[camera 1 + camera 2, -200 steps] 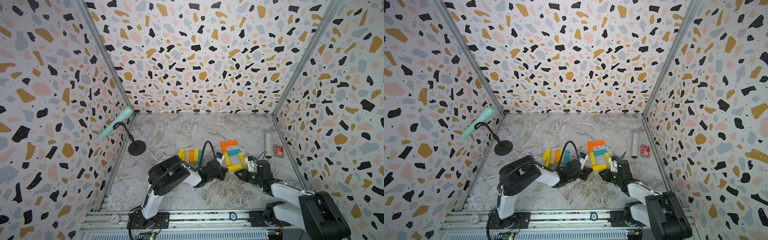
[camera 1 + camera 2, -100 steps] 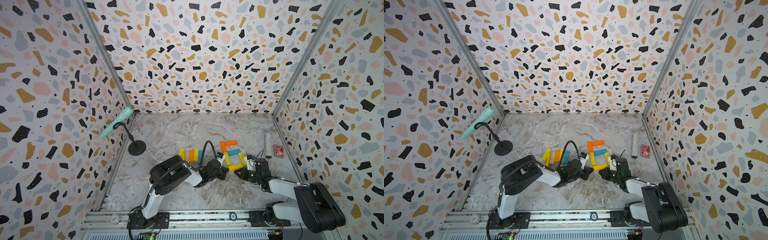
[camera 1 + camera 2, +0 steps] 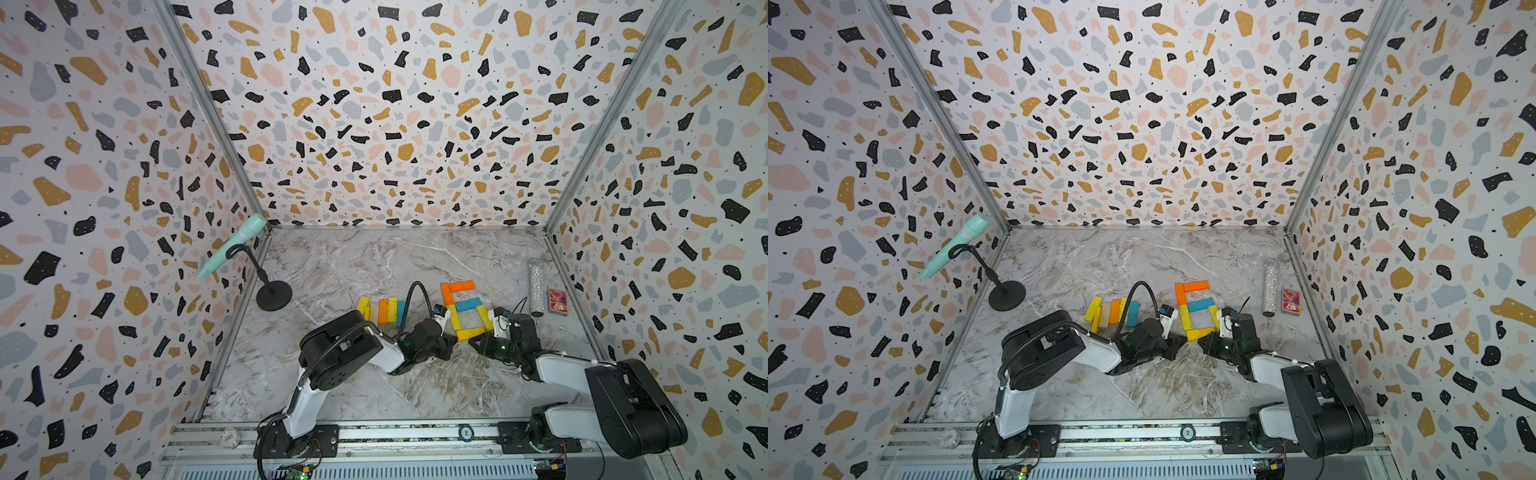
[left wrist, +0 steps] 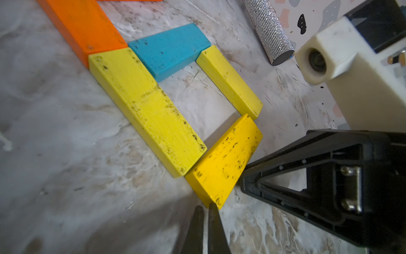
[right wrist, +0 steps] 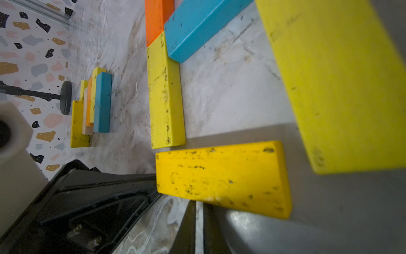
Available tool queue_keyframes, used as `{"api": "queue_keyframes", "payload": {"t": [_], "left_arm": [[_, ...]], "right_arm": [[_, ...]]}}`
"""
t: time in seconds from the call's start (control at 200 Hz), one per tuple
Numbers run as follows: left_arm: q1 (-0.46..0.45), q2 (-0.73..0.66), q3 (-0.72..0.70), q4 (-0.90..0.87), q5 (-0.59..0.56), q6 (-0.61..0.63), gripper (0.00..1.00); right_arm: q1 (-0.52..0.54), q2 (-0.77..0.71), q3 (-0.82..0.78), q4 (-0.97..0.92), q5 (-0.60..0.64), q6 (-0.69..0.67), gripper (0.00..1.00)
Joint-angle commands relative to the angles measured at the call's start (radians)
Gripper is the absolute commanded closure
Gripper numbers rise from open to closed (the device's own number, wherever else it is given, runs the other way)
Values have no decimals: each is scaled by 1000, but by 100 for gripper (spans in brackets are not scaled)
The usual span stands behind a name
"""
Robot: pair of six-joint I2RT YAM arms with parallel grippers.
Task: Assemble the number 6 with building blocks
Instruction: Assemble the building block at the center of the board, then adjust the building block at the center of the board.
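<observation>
The building blocks form a figure on the marble floor: two orange blocks (image 3: 446,293), a blue one (image 3: 468,304), a yellow left side (image 4: 142,105) and a yellow right side (image 4: 230,83). A deeper yellow bottom block (image 4: 224,167) lies slightly askew, also seen in a top view (image 3: 1200,333). My left gripper (image 4: 205,209) is shut and empty, its tip at that block's near corner. My right gripper (image 5: 198,204) is shut too, its tips against the long side of the bottom block (image 5: 222,178). Both grippers, left (image 3: 453,338) and right (image 3: 473,341), meet low at the figure's front.
Spare blocks (image 3: 382,311) lie in a row left of the figure, behind my left arm. A glittery tube (image 3: 536,286) and a small red patterned box (image 3: 557,301) sit by the right wall. A microphone stand (image 3: 272,295) stands at the left wall.
My right arm's elbow has shifted a little while its gripper stays at the bottom yellow block. The left arm and the blocks look unmoved.
</observation>
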Motion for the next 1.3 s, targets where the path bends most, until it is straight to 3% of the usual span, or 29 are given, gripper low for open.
{"api": "queue_keyframes", "payload": {"t": [0.0,0.33,0.476,0.656,0.806,0.916,1.297], "left_arm": [[0,25,3,-37,-31,9,100],[6,-18,-18,-41,-38,6,100],[6,-80,-39,-56,-49,6,100],[6,-122,-59,-47,-59,7,100],[6,-96,-55,-31,-56,3,100],[6,-85,-64,-16,-58,-4,100],[11,-91,-80,-13,-80,-4,100]], "right_arm": [[0,5,9,-3,19,10,89],[-1,-28,23,-45,30,-4,89],[-5,-116,78,-169,30,-35,88],[-129,-232,159,-323,28,-122,85],[-240,-151,241,-353,-23,-210,79],[-243,-72,310,-363,0,-253,65],[-236,144,393,-344,32,-306,50]]}}
